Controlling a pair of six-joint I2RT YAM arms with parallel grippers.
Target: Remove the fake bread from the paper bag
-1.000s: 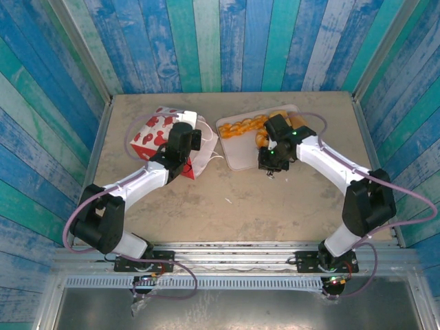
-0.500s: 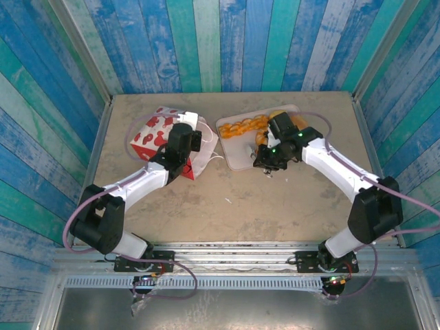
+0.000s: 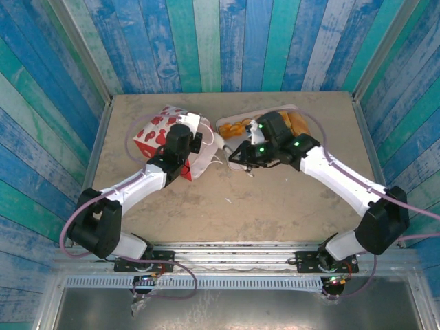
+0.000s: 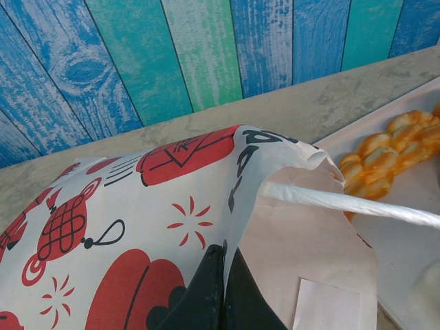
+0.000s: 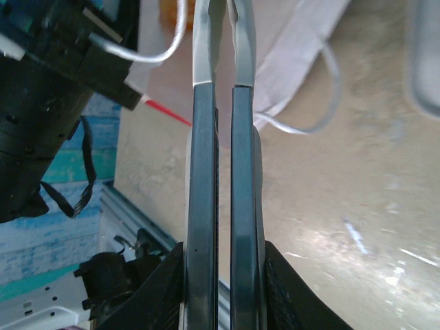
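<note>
The paper bag (image 3: 157, 129), red and white, lies tilted at the table's back left with its mouth facing right. My left gripper (image 4: 225, 271) is shut on the bag's (image 4: 158, 206) mouth edge and holds it open. Fake bread lies on the white tray (image 3: 222, 128): a braided strip (image 3: 238, 126) (image 4: 388, 152) and a bun (image 3: 298, 122). My right gripper (image 3: 246, 152) (image 5: 223, 275) is shut on metal tongs (image 5: 214, 158). Their tips point at the bag's white mouth (image 5: 295, 48), with nothing visible between them. The bag's inside is hidden.
A white cord handle (image 5: 322, 103) trails from the bag onto the tan tabletop (image 3: 275, 199). The left arm's black wrist (image 5: 48, 103) sits close beside the tongs. Blue and green plank walls (image 3: 227, 41) close in the table on three sides.
My right arm has swung left from over the tray to the bag's mouth, carrying the tongs. The left gripper has stayed in place, still holding the bag's edge.
</note>
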